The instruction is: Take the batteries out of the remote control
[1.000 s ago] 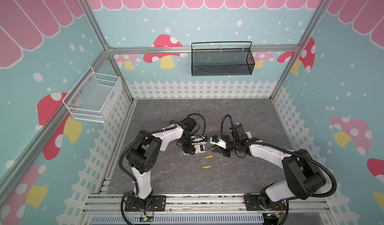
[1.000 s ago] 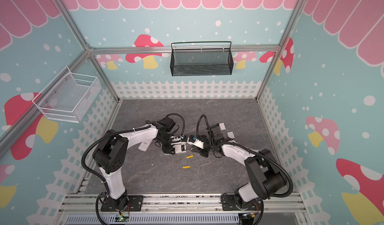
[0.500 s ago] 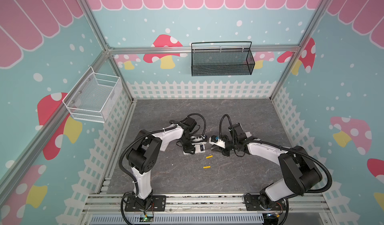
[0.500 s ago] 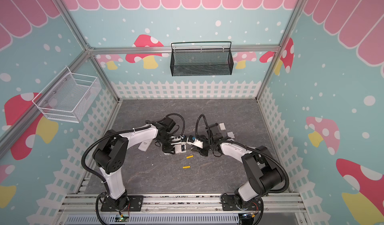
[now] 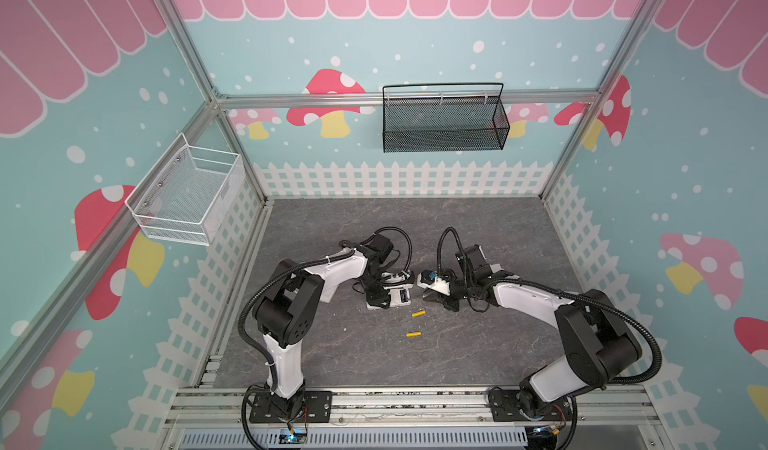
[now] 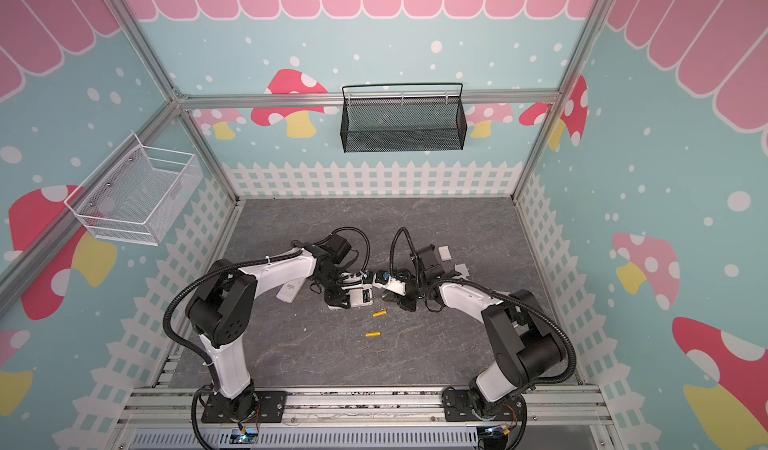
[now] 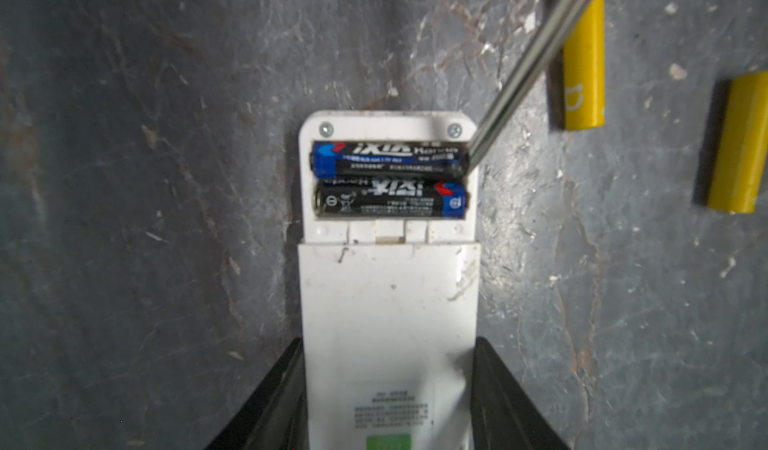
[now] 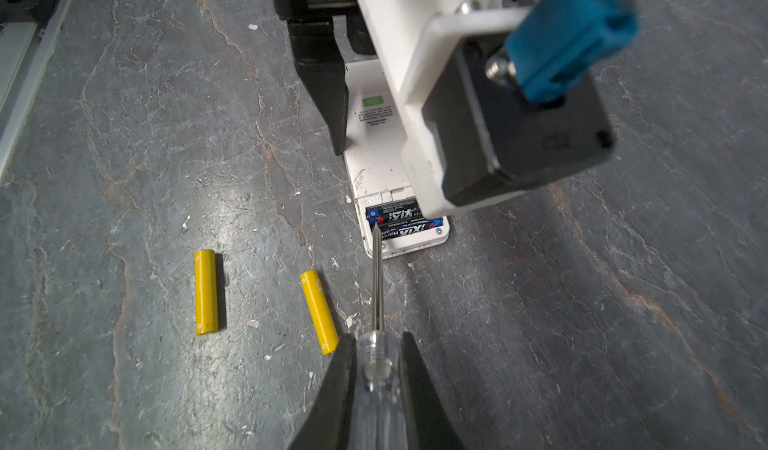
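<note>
Two dark batteries [image 7: 388, 162] sit side by side in the open compartment of the remote control [image 7: 386, 302], which lies back-up on the surface [image 7: 124, 178] just ahead of your left fingers [image 7: 270, 394]. Those fingers are clamped on the remote's long edges, one each side, at the end away from the compartment. Your right fingers [image 8: 336, 385] are pinched on the clear handle of the screwdriver [image 8: 377, 286]. Its metal shaft runs forward from them, and the tip sits at one end of the dark battery farther from the left fingers, at the compartment's corner. Can't tell if the tip is under that battery or only against it. Two yellow batteries [image 8: 205, 292] lie loose on the surface outside the remote, both on the same side of the shaft. One is just beside the right fingers, the other farther out and apart from it. In both top views the yellow pair [image 5: 418, 314] lies between the fingers and the arm bases.
</note>
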Tool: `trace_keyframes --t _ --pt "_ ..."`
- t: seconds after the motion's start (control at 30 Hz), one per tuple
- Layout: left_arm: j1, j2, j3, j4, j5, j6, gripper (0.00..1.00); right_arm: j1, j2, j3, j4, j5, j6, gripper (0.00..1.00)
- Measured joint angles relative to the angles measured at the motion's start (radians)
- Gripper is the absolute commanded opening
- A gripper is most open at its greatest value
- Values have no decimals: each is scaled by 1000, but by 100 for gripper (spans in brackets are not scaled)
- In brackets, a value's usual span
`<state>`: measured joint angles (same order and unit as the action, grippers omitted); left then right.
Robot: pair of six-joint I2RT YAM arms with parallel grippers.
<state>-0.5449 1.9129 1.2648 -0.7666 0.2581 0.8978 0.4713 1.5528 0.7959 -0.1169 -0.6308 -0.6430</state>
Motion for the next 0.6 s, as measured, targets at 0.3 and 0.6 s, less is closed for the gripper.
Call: trace_keyframes --t 0.3,0.6 --pt "-3 0 0 0 -4 0 54 0 0 0 -21 -9 -4 0" --pt "-6 0 0 0 -9 0 53 0 10 0 -24 -3 -4 0"
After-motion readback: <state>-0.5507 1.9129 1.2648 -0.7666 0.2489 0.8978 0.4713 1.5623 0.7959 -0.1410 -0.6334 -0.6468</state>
